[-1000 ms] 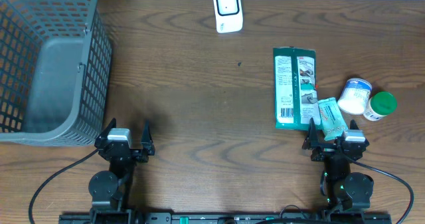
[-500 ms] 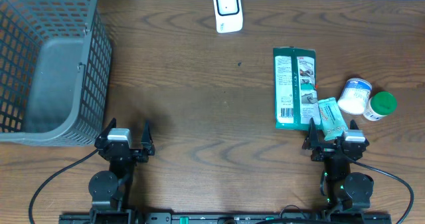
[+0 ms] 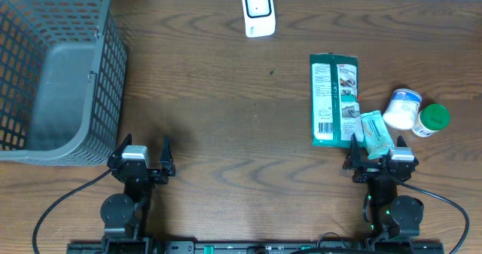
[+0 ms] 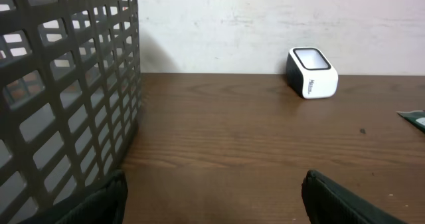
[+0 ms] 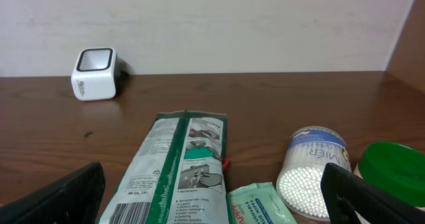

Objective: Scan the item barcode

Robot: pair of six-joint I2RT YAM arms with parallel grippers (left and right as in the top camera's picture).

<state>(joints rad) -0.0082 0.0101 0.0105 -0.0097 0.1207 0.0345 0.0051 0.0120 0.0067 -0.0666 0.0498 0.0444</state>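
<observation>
The flat green pouch [image 3: 335,99] lies right of the table's centre, printed face up with its barcode [image 3: 324,126] exposed, probably for presentation to the scanner [image 3: 257,11], a white rounded block at the far edge. Adjacent are a soft teal wipes pack [image 3: 375,133], a cylindrical swab tub [image 3: 403,107] and a green-capped jar [image 3: 433,120]. A grey plastic mesh basket [image 3: 113,73] occupies the far left corner. At the near edge, the right gripper [image 3: 376,152] and left gripper [image 3: 143,152] stand with jaws apart, empty.
</observation>
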